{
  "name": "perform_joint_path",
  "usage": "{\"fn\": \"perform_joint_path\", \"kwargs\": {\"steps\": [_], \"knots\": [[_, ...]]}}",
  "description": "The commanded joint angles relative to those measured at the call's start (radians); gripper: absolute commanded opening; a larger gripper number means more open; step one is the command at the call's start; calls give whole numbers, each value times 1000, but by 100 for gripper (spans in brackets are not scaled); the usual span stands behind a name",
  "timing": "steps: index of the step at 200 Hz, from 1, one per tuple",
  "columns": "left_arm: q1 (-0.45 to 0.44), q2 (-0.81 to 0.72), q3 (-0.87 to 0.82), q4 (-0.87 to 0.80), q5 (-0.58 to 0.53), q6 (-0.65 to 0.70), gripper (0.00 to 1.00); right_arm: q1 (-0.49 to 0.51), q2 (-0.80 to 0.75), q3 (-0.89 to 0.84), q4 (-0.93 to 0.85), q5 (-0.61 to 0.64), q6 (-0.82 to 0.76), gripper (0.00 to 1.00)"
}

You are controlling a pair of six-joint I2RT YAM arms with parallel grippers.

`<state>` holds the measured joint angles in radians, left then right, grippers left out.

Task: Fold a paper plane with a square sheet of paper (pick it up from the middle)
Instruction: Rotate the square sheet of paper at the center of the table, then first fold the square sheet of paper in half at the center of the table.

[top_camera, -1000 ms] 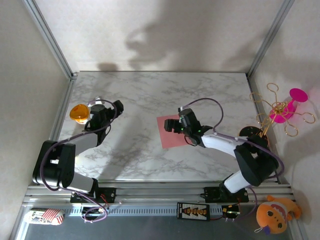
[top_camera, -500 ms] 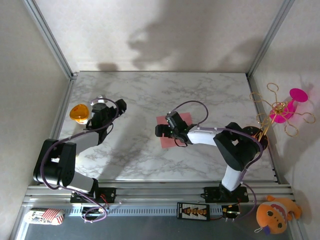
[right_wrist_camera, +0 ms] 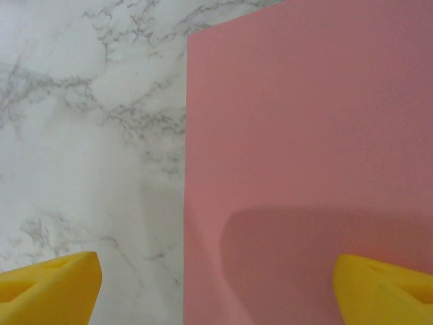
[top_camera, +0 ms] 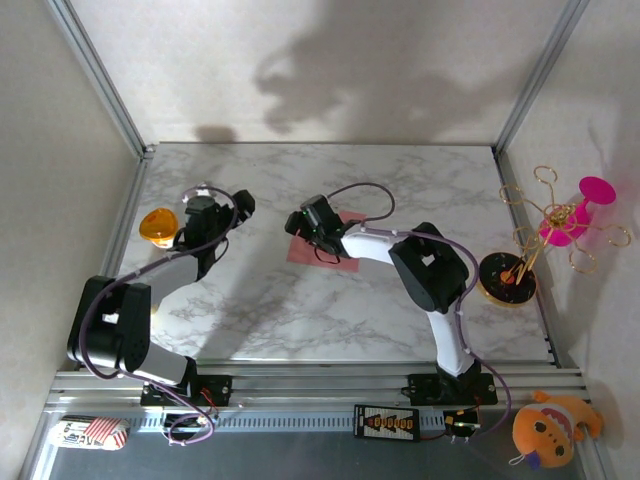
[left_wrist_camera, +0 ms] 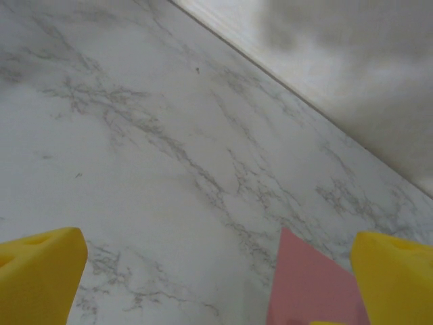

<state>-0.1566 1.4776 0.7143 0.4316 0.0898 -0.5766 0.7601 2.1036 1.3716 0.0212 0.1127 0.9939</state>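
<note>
The right gripper, jaws spread, had swung left with the thin salmon-pink square sheet of paper across the grey-veined marble tabletop.

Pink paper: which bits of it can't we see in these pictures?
1. Top view: part of the paper is hidden under the right hand.
2. Left wrist view: just one corner is in the picture; the bottom edge and a yellow finger cut off the rest.
3. Right wrist view: the paper runs off the top, right and bottom edges, so its whole shape is unknown.
4. Whether the right hand touches the paper cannot be told.
</note>
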Motion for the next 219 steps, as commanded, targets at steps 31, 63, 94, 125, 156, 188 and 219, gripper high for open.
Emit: {"fn": "perform_joint_path", "kwargs": {"steps": [31,63,94,125,156,188,219], "knots": [[-12,-4,58,-150,63,16,99,-23,-123,-4,-41,40,-25,91],[-63,29,110,-253,116,54,99,-128,-225,-157,-8,-38,-113,90],[-141,122,216,-412,99,83,98,-192,-307,-262,-25,-16,-187,90],[-260,235,335,-515,0,104,98,-234,-380,-319,-64,55,-238,90],[-382,375,499,-635,-99,139,99,-266,-453,-355,-91,124,-290,93],[-441,523,703,-806,-186,203,100,-291,-518,-373,-116,166,-399,98],[-471,647,879,-917,-168,233,99,-325,-598,-425,-99,188,-458,99]]}}
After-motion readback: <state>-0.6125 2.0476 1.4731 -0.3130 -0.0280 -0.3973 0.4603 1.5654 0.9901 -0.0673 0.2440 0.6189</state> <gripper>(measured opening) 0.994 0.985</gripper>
